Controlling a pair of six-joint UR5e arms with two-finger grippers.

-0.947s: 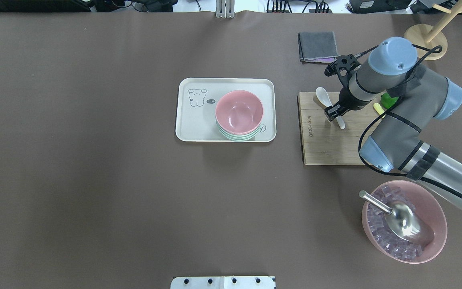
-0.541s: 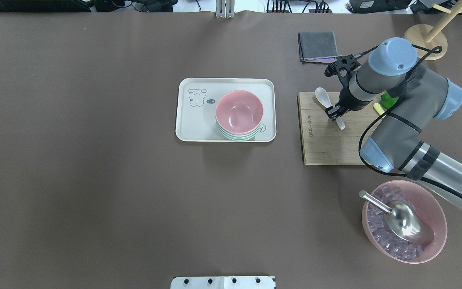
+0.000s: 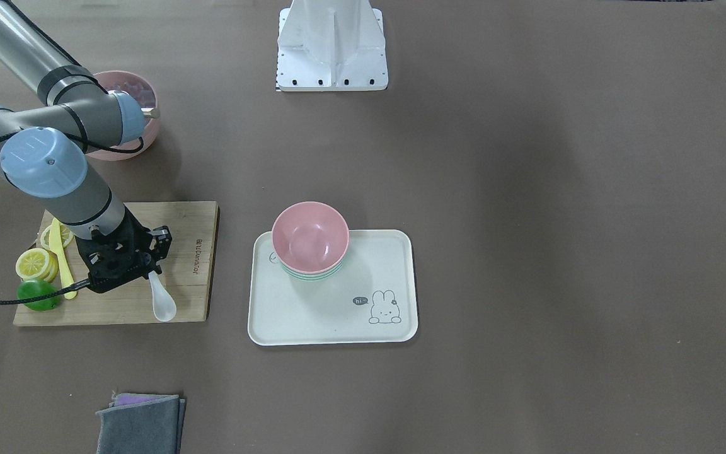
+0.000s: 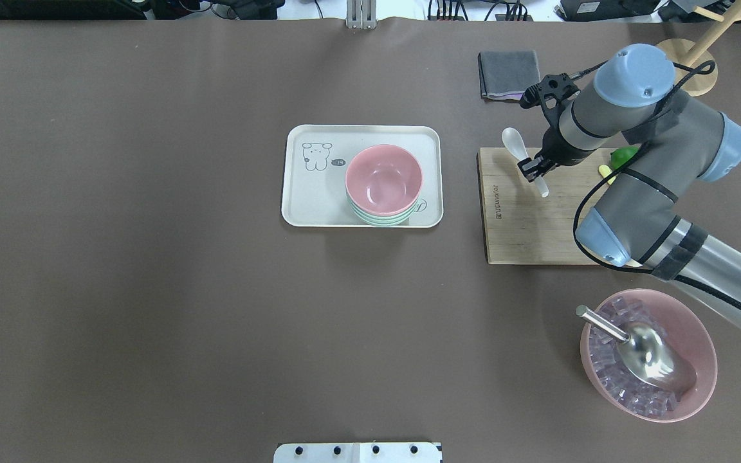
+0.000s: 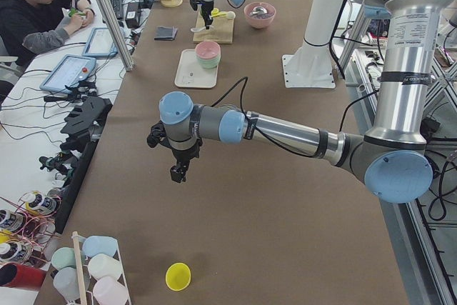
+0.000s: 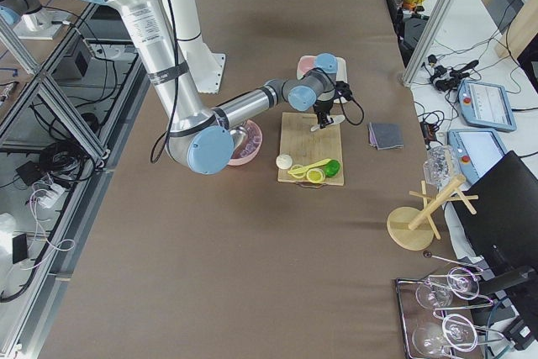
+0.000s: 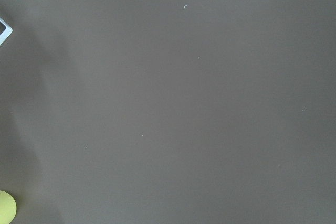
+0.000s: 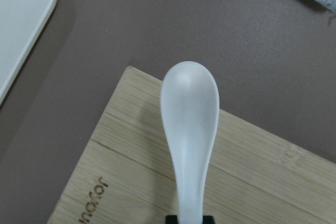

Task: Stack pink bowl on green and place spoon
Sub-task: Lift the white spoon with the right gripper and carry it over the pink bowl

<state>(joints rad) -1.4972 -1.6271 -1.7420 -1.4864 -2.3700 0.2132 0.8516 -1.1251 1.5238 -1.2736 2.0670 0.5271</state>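
The pink bowl (image 4: 383, 179) sits nested on the green bowl (image 4: 380, 218) on the white tray (image 4: 309, 193); the stack also shows in the front view (image 3: 310, 236). My right gripper (image 4: 533, 168) is shut on the handle of the white spoon (image 4: 515, 143) and holds it over the far left corner of the wooden cutting board (image 4: 525, 231). The right wrist view shows the spoon (image 8: 190, 129) above the board's corner. My left gripper (image 5: 177, 173) hangs over bare table far to the left; I cannot tell whether it is open or shut.
A pink bowl of ice cubes with a metal scoop (image 4: 647, 354) stands at the near right. A grey cloth (image 4: 510, 74) lies beyond the board. Lemon slices and a lime (image 3: 40, 296) lie on the board's right part. A wooden stand (image 4: 682, 64) is at the far right.
My right gripper has risen and moved away from the robot with the spoon in it; the spoon is lifted off the board. The bowls and tray have not moved.
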